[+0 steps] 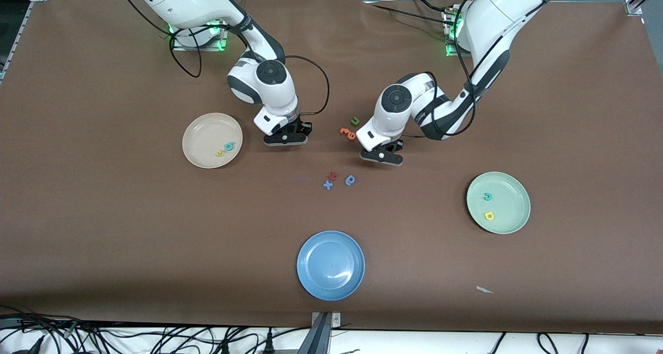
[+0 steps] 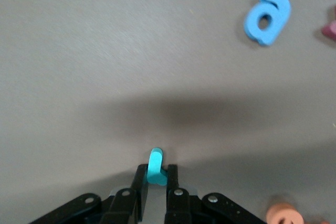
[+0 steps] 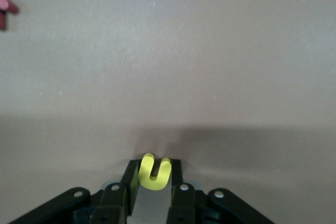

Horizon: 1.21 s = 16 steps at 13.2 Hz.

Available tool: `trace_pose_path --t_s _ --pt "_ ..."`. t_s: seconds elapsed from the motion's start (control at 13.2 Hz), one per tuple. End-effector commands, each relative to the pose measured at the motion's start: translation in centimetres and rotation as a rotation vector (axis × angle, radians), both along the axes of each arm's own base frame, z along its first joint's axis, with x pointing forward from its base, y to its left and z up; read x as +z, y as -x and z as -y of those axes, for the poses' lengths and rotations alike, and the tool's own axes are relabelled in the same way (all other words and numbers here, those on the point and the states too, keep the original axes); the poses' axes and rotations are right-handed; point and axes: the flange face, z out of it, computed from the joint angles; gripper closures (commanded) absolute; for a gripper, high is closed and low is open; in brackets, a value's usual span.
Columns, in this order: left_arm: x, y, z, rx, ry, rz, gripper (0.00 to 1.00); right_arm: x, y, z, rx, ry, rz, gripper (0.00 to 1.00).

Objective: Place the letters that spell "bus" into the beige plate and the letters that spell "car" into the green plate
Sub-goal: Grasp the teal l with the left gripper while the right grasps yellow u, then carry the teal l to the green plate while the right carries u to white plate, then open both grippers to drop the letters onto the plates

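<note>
Left claw (image 2: 153, 182) is pinching teal "r" (image 2: 155, 165), right claw (image 3: 154, 182) is pinching yellow "u" (image 3: 155, 171), both low over counter (image 1: 103, 240). Next: lifting & carrying "r" to green plate (image 1: 513, 190), "u" to beige plate (image 1: 199, 136).

Table cover (image 1: 103, 229) is matt brown, cloth-like, faintly creased. Blue plate (image 1: 330, 265) is smooth and glossy with glare; beige plate (image 1: 202, 136) and green plate (image 1: 510, 198) look satin. Teal letter (image 2: 155, 166) and yellow letter (image 3: 155, 172) look like matt foam, black grippers like matt plastic.

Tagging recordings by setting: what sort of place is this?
Probably a robotics lab bench: two arms bolted along a brown-covered table, loose cables along its edge, and metal framing around it.
</note>
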Motion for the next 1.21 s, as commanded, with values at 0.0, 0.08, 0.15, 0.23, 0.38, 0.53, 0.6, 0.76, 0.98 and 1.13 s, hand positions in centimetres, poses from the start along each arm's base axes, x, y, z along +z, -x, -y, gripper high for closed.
trace_pose_path --t_s 0.0,0.08,0.15,0.23,0.38,0.53,0.6,0.76,0.98,1.13 --pt "1.9 -3.1 -3.0 0.004 -0.009 0.039 0.91 3.6 -2.1 4.7 0.057 0.082 0.038 0.91" --pt "2.9 -4.4 -3.9 0.022 -0.005 0.058 0.91 4.4 -2.6 6.7 0.089 0.101 0.042 0.91" --pt "3.5 -5.3 -5.0 0.016 -0.007 0.067 0.91 5.2 -2.8 8.4 0.126 0.116 0.049 0.91" --pt "4.4 -6.9 -7.1 0.011 -0.013 0.076 0.91 5.8 -3.0 9.5 0.153 0.122 0.048 0.91" --pt "5.7 -9.5 -10.7 -0.010 -0.027 0.081 0.95 6.4 -3.3 12.7 0.215 0.138 0.035 0.90" --pt "7.0 -11.7 -13.9 -0.044 -0.051 0.074 0.96 5.8 -2.5 15.1 0.237 0.156 0.005 0.88" --pt "7.3 -12.6 -15.9 -0.051 -0.063 0.066 0.97 5.3 -2.1 15.9 0.242 0.162 -0.010 0.81" --pt "7.6 -14.1 -20.7 -0.061 -0.080 0.050 0.98 4.1 -1.1 17.7 0.262 0.177 -0.049 0.74" --pt "8.0 -15.5 -28.4 0.019 -0.088 0.050 0.98 4.0 -1.0 17.9 0.257 0.179 -0.052 0.00" --pt "8.1 -16.0 -32.3 0.083 -0.090 0.050 0.94 4.3 -1.1 18.0 0.259 0.187 -0.049 0.00"
